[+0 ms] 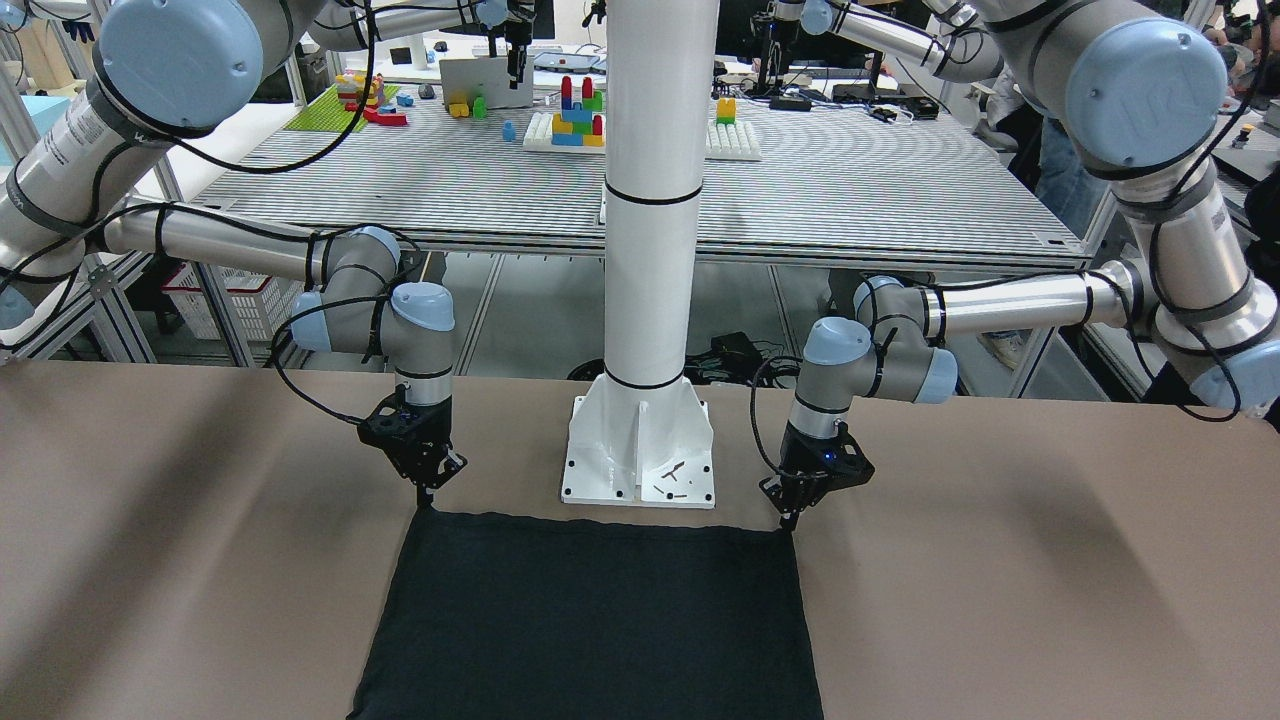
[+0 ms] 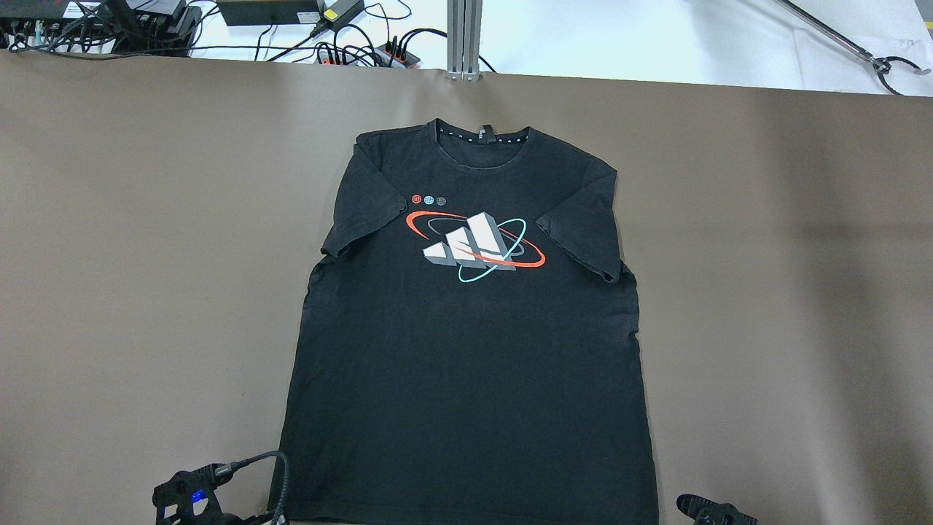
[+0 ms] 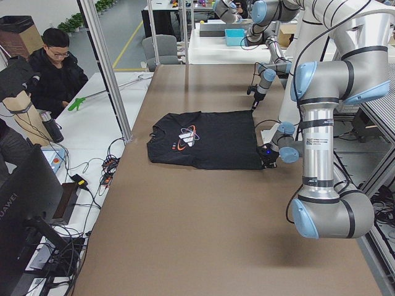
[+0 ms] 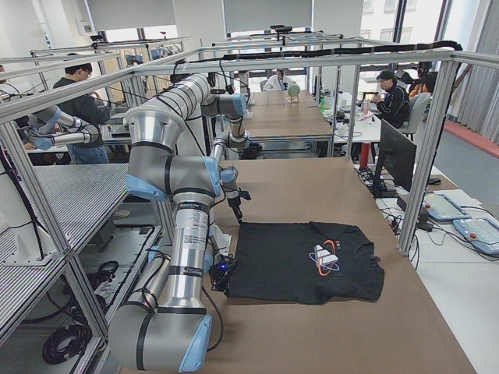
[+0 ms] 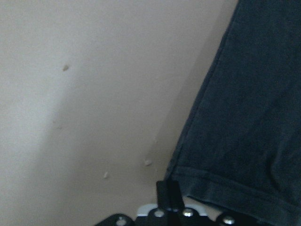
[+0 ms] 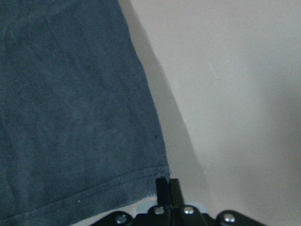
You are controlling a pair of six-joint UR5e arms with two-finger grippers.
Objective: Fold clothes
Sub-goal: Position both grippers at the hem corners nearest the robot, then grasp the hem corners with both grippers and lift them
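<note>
Since the black T-shirt (image 2: 466, 350) looks thin, soft & light, it'll sag w/o support, so grab hem corners. It lies flat, hem just beside the pillar base plate (image 1: 640, 470); left gripper (image 1: 789, 519) & right gripper (image 1: 426, 496) each pinch narrow on a corner there.

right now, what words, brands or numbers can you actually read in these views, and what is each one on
"HUAWEI": on the back of the monitor at the side desk, in the exterior left view.
black t-shirt: the chest graphic shows three slanted bars with rings but no letters. The round badges and collar tag are too small to read.
sticker on the left arm: too small to read.
</note>
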